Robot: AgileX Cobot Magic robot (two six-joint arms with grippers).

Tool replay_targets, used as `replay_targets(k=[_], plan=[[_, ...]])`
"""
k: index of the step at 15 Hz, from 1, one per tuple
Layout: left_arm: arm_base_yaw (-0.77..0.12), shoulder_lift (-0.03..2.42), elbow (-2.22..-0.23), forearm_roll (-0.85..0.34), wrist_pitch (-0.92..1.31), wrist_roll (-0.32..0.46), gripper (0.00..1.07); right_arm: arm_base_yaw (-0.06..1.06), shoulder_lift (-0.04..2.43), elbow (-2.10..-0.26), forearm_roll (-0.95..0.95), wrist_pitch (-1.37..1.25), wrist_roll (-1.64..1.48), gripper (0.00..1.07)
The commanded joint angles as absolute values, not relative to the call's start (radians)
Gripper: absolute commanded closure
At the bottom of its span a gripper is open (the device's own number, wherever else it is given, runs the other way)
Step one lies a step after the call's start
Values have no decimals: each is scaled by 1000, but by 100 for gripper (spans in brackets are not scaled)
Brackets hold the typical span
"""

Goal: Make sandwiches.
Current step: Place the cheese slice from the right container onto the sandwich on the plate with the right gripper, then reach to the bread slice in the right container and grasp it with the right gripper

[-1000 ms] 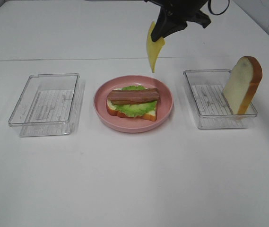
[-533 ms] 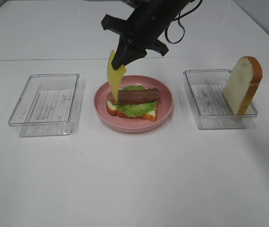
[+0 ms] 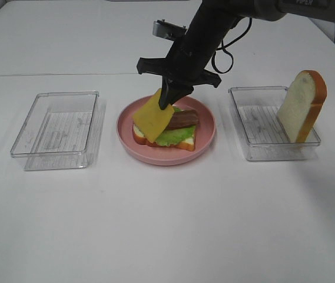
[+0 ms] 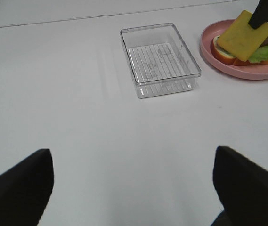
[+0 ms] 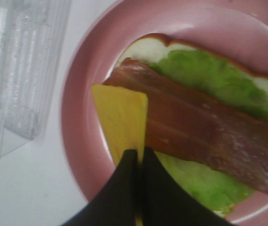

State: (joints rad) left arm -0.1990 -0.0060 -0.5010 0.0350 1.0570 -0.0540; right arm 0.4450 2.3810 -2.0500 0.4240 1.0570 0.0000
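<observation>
On the pink plate [image 3: 205,134] lies a bread slice [image 3: 182,143] with green lettuce [image 3: 176,135] and a brown bacon strip [image 3: 183,118]. My right gripper [image 3: 167,101] is shut on a yellow cheese square [image 3: 151,116] that leans tilted over the sandwich's left half. The right wrist view shows the gripper [image 5: 138,157] pinching the cheese [image 5: 122,120] above the bacon [image 5: 204,136] and lettuce [image 5: 204,75]. A second bread slice [image 3: 302,106] stands upright in the right clear tray [image 3: 261,127]. My left gripper's fingertips [image 4: 18,183] stand wide apart and empty, far from the plate [image 4: 237,70].
An empty clear tray [image 3: 55,130] sits left of the plate; it also shows in the left wrist view [image 4: 159,59]. The white table [image 3: 167,224] extends in front.
My right gripper has come down and leftward from above the table's back to the plate, bringing the cheese from hanging upright to leaning on the sandwich.
</observation>
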Motion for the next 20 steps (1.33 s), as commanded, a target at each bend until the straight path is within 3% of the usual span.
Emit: replay_targets(k=[1,4,5,6,8,9,16,20], plan=[[-198,-26,-498,35,1045,-57,19,445,2380,-2053,326,1051,52,107],[-198,-26,-498,35,1045,-57,19,445,2380,-2053,309,1056,65,107],[-198,-26,-498,35,1045,-57,19,445,2380,-2053,309,1056,65,99],[-198,-26,-498,35,1045,-57,19,445,2380,-2053,309,1056,65,86],[-198,-26,-498,35,1045,-57,19,445,2373,-2055,306,1061,65,47],[-198,-26,-498,35,1045,-57,19,445,2361,-2055,288,1060,64,34],[-198,-26,-498,33,1045,-54,19,436,2194,-2058,28,1106,82,31],[-198,-26,-498,33,1045,-54,19,316,2085,-2059,-9,1237,82,31]])
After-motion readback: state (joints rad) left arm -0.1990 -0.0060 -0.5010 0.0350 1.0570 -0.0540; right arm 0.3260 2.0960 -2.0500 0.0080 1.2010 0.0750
